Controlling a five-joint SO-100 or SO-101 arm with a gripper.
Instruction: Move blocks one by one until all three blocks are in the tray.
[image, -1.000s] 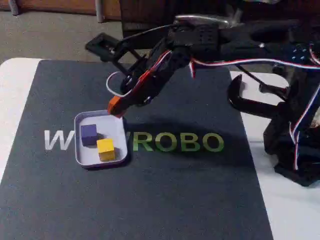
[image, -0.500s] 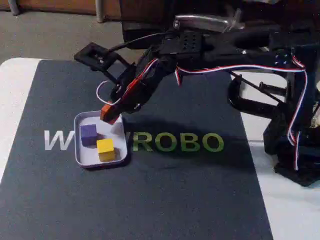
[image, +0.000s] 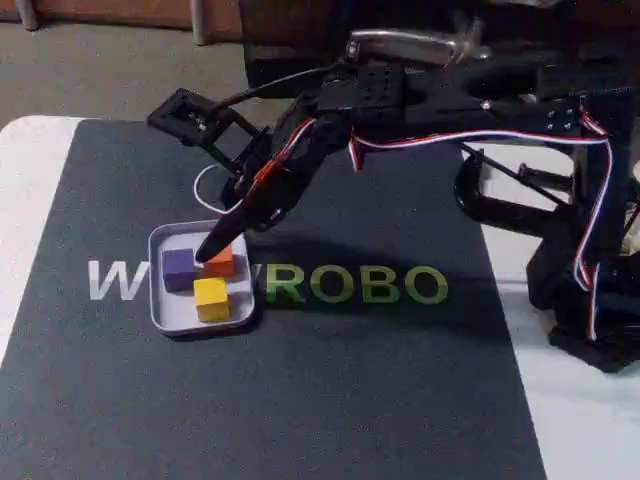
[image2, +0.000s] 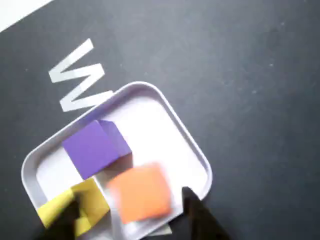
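The pale tray (image: 157, 300) lies on the dark mat, and its rim (image2: 145, 87) also shows in the wrist view. Three blocks are inside it. The purple block (image: 178, 268) (image2: 95, 147) sits at the back left, the yellow block (image: 211, 298) (image2: 85, 205) in front. The orange block (image: 222, 264) (image2: 142, 192) is beside them and looks blurred in the wrist view. My gripper (image: 215, 252) (image2: 127, 217) hangs just above the orange block, open, with one dark finger (image2: 197, 215) to the block's right and the other to its left.
The dark mat (image: 330, 380) carries large letters, "ROBO" (image: 355, 285) to the tray's right and a "W" (image2: 77, 75) to its left. White table (image: 25, 180) borders the mat. The arm's base, a black clamp (image: 500, 200) and striped cables stand at the right.
The gripper came down and left over the tray holding the orange block, then opened. The orange block now sits in the tray beside the purple one.
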